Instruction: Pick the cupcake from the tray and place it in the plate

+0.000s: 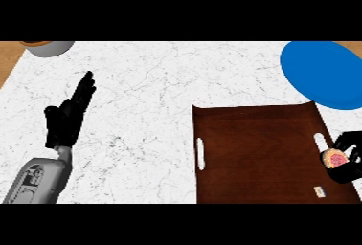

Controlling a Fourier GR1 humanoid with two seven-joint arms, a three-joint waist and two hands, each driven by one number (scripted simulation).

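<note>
Curled round the pink-frosted cupcake (334,158), right hand (349,158) overhangs the glossy wooden tray (258,158).

Single view only, taken from head height and aimed steeply down at the white marble counter (176,86). Faces away from the body, so the left forearm enters from the lower edge, the right hand from the right edge. Near enough that the counter fills nearly the whole field, with a strip of wood showing at the upper left corner. Cuts off the blue plate (324,72) at the right edge and a grey bowl (48,47) at the top left. Holds the brown tray (258,153) low and right, its near end running out of the field. Not mirrored.
</note>
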